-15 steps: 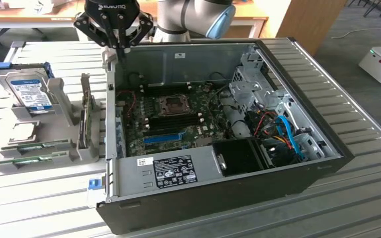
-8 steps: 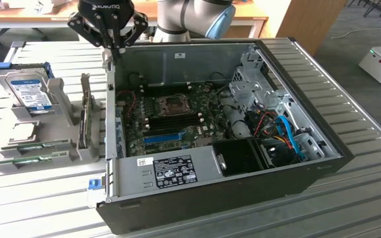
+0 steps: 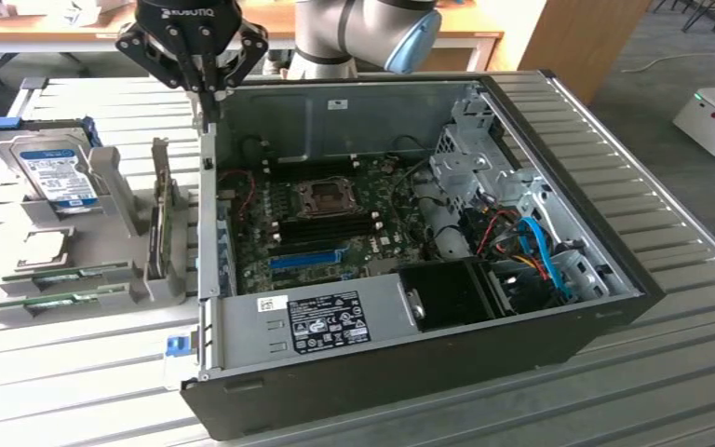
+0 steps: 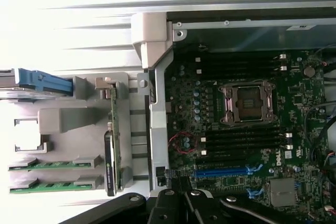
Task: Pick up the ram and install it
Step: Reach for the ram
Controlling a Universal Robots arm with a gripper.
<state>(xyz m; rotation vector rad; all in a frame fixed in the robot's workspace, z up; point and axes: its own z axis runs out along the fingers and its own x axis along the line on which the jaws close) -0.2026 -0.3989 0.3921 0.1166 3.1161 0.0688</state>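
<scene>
Ram [image 3: 66,275] is slotted on edge in the grey holder [image 3: 109,186] at the exterior view's left, long axis aimed toward the computer case [image 3: 457,354]; gripper [image 3: 216,93] fingers are pressed together, empty.

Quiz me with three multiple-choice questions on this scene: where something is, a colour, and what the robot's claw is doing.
1. Where are the ram sticks?
A) in the gray holder beside the computer case
B) on a chair
C) on the floor

2. What colour is the label on the hard drive?
A) red
B) blue
C) yellow

3. How is the gripper?
A) wide open
B) shut on a ram stick
C) shut, holding nothing

Answers:
1 A: both green sticks lie in the holder's slots.
2 B: the label shows blue.
3 C: it is closed over the case's edge with nothing in it.
</scene>
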